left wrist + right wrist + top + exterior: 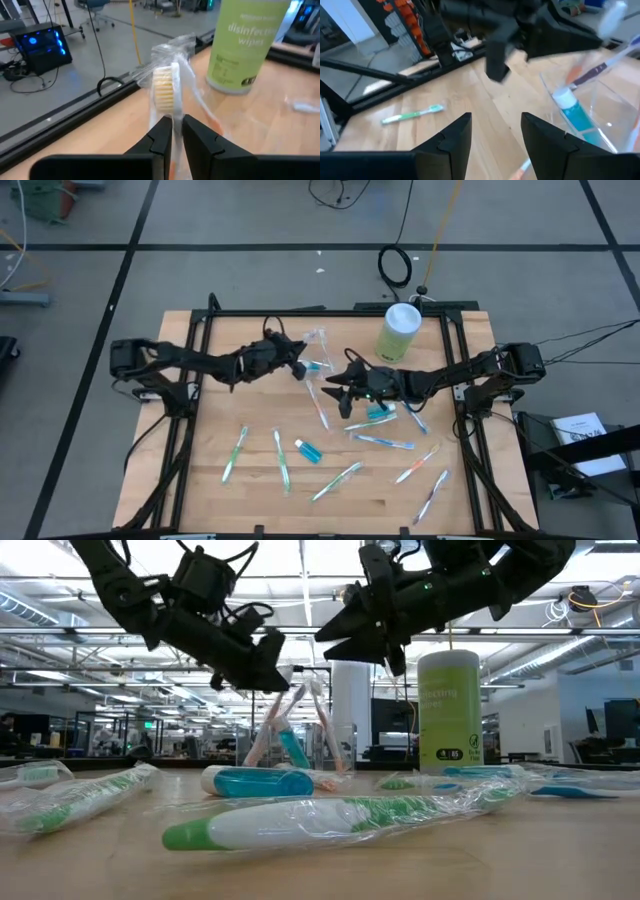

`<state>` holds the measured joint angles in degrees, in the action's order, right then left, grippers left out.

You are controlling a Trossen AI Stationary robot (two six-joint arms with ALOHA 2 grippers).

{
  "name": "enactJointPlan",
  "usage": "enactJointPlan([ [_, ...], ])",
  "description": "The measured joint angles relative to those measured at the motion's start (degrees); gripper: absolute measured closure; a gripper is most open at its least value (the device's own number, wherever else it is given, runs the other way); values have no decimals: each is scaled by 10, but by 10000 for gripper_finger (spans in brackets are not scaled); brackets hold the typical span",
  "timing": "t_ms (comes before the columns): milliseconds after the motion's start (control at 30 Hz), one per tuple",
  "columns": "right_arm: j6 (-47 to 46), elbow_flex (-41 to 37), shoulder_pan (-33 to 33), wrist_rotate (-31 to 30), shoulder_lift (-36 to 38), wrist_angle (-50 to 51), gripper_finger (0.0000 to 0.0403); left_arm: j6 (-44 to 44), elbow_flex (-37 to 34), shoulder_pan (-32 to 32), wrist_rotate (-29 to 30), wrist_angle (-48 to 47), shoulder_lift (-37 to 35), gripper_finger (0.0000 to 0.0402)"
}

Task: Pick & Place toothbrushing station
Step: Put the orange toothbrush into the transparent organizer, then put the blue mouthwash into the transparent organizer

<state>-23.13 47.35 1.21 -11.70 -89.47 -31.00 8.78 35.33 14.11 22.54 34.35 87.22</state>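
Note:
My left gripper (300, 368) is above the table's far middle, shut on a toothbrush (164, 87) with pale bristles in a clear wrapper. Just past it stands the clear container (318, 352), which holds a teal tube (572, 107) and leaning toothbrushes (300, 730). My right gripper (335, 383) is open and empty, hovering beside the container on its right. Several wrapped toothbrushes, green (240, 452), blue (385, 442) and pink (318, 405), lie flat on the table. Another teal tube (308, 450) lies among them. My left gripper pinches the wrapped toothbrush between its two fingers, on the neck just behind the bristle head (167, 114). The brush stands across the fingers, and its head sticks up above the fingertips. The wrapper (175, 47) stands loose around the head. The fingers hide the handle end.
A green canister of disinfecting wipes (400, 330) stands at the far edge, right of the container. Black frame rails (190, 410) run along the table's left, right and far sides. Bare wood (230, 395) lies left of the scattered brushes.

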Motion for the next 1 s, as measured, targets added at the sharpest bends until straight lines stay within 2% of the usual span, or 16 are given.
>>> enactJointPlan([
  [200, 3, 0, 3, 0, 0, 38, 237, -17, 0, 0, -3, -132, -83, 304],
  [367, 2, 0, 11, 0, 0, 88, 236, -19, 0, 0, -44, -219, -153, 256],
  [533, 2, 0, 16, -1, 0, 102, 236, -39, 0, 0, -108, -262, -223, 228],
  [733, 2, 0, 10, -1, 0, 103, 236, -67, 0, -1, -194, -266, -285, 223],
  [800, 2, 0, 7, -1, 0, 103, 236, -44, 0, -1, -182, -264, -297, 226],
  [900, 3, 0, 1, 0, 0, 98, 236, -27, 0, 0, -135, -288, -308, 235],
  [1000, 8, 0, -6, 0, 0, 99, 236, -27, 0, -1, -145, -317, -313, 246],
])
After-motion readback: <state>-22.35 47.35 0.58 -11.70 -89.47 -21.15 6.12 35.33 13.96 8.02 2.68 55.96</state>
